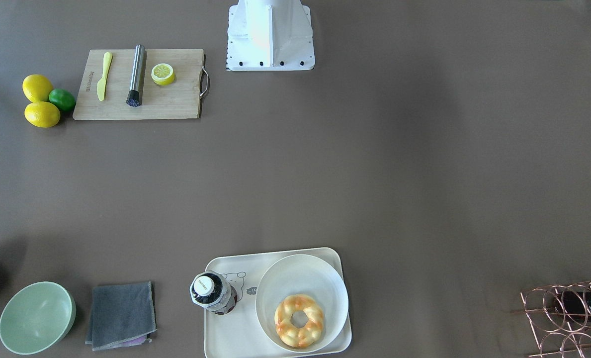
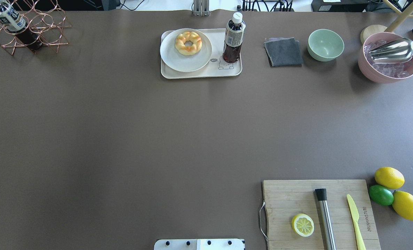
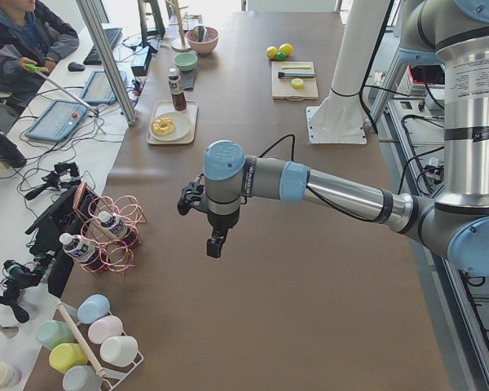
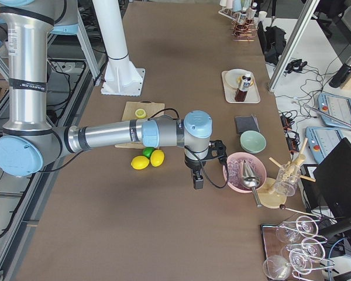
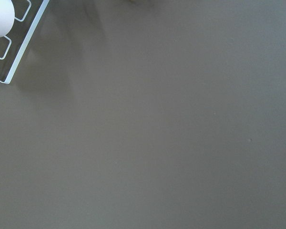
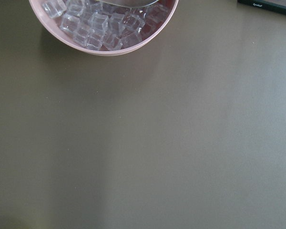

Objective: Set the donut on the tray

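Two arms hang over the bare table (image 2: 123,139), well apart from the food. The left gripper (image 3: 216,246) is near a wire bottle rack (image 3: 106,236), and the right gripper (image 4: 197,182) is beside a pink bowl (image 4: 229,175) of ice. I cannot tell whether either pair of jaws is apart or together. The donut (image 2: 188,43) lies on a round white plate (image 2: 171,58). The plate sits on the tray (image 2: 199,73) at the table's far edge, with a bottle (image 2: 233,41) standing on the tray's right part.

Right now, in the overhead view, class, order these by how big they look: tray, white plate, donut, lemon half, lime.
1. tray
2. white plate
3. donut
4. lemon half and lime: too alike to rank. Both lie nearer the camera than the donut, which may flatter their size.
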### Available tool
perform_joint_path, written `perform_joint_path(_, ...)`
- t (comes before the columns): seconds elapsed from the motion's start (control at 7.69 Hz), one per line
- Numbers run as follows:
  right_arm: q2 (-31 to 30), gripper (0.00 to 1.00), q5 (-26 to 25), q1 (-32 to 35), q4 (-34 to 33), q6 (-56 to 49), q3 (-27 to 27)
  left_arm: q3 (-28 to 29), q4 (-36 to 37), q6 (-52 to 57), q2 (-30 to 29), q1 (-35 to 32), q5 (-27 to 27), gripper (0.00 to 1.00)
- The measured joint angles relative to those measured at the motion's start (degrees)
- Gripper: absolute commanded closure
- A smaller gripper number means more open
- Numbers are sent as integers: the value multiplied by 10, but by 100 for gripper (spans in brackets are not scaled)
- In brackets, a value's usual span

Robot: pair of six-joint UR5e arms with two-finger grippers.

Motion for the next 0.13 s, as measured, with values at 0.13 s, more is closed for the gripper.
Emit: perform_joint_path(0.13,1,0,0,0,0,0,0,-2,-5,0,1,-4,-1,2)
